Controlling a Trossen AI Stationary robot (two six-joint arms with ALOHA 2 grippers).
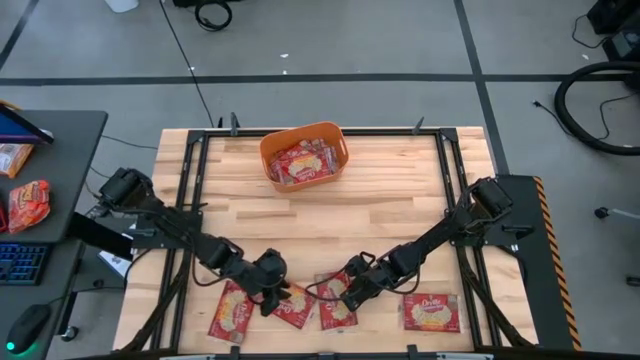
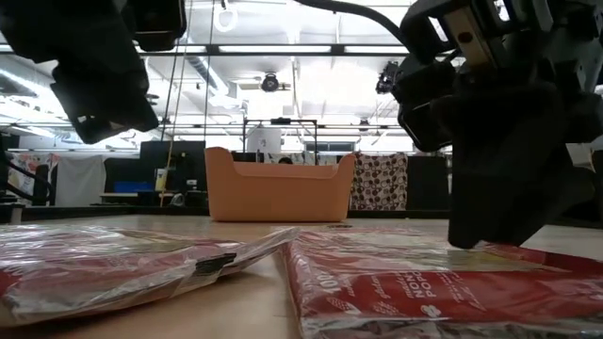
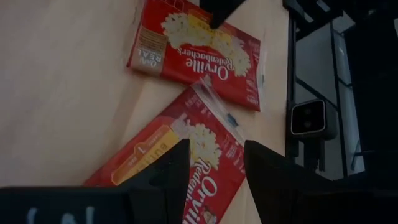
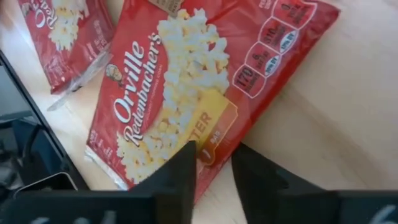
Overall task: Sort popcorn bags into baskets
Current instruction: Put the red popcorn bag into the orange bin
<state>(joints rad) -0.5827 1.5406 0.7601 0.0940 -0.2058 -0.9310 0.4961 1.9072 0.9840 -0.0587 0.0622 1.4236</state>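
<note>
Popcorn bags (image 1: 431, 311) partly hidden under arms, left pincer (image 3: 214, 168) and right pincer (image 4: 213, 163) parted.

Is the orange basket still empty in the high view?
No, the orange basket at the table's far edge already holds several red popcorn bags.

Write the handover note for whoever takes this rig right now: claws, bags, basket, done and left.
Left claw: open, low over a popcorn bag at the table's near edge, holding nothing.
Right claw: open, low over the neighbouring bag, also holding nothing.
Orange basket: at the far middle of the table, several bags already inside.
Left to do: four bags lie along the near edge, including one at the left end and one at the right end. Each needs gripping and carrying to the basket.
</note>
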